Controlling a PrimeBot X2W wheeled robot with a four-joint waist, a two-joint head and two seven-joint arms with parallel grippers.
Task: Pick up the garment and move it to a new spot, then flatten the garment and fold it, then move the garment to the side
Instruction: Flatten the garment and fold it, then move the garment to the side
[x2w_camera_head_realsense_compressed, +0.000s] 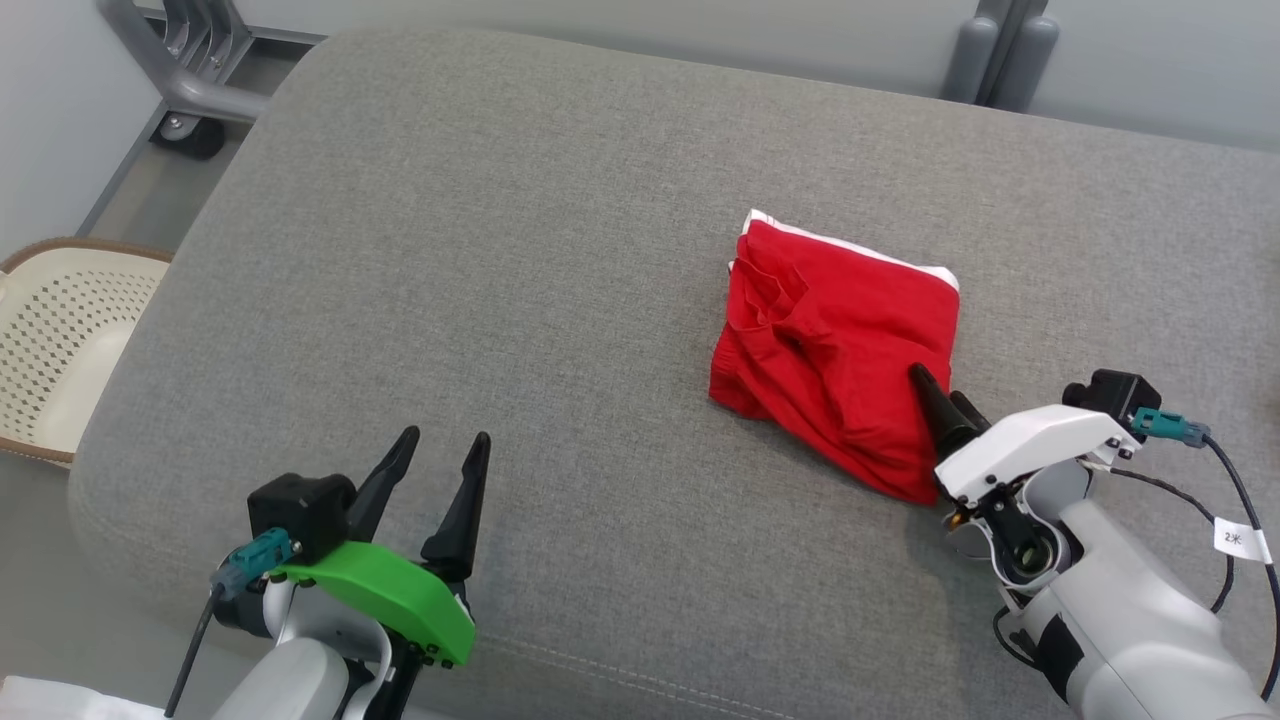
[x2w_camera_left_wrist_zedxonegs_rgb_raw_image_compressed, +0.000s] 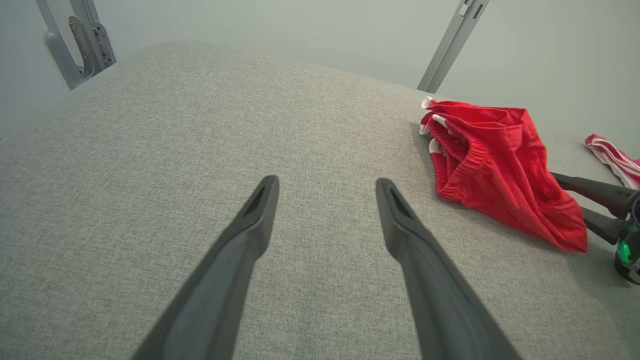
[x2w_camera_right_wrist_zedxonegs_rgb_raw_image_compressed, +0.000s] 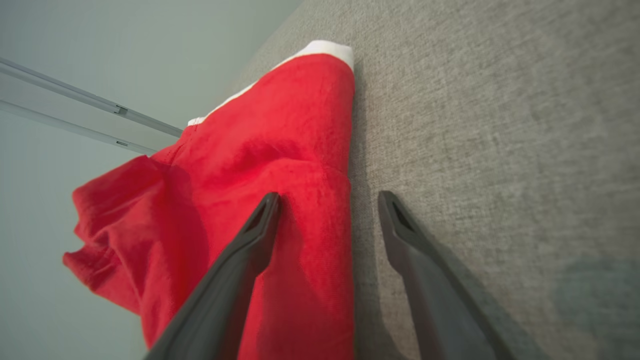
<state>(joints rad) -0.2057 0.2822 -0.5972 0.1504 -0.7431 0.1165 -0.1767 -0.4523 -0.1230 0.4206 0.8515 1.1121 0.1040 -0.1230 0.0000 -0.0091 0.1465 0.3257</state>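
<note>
Jaws of right gripper (x2w_camera_right_wrist_zedxonegs_rgb_raw_image_compressed: 328, 196) apart, clamped on nothing. Straddles one long edge of the garment (x2w_camera_right_wrist_zedxonegs_rgb_raw_image_compressed: 260, 150): one finger over red cloth, the other over bare grey cushion (x2w_camera_right_wrist_zedxonegs_rgb_raw_image_compressed: 500, 125). Contact with the cloth: cannot tell. Jaws of left gripper (x2w_camera_head_realsense_compressed: 446, 436) apart, empty, over bare cushion well apart from the garment.

Garment position: right of centre on the cushion, folded into a rough, compact rectangle.

Handling, as judged: light, soft, limp. No shape of its own once lifted, and layers likely to slide and unfold. Pinch through all layers at the near corner or along the folded edge, never the top layer alone.

Right wrist view: gives finger-to-edge alignment. Left wrist view: adds the gathered elastic waistband (x2w_camera_left_wrist_zedxonegs_rgb_raw_image_compressed: 462, 165) and a second red-and-white cloth (x2w_camera_left_wrist_zedxonegs_rgb_raw_image_compressed: 612, 155) beyond the right gripper. Head view: adds a cream perforated basket (x2w_camera_head_realsense_compressed: 60, 340) off the cushion's left end.
</note>
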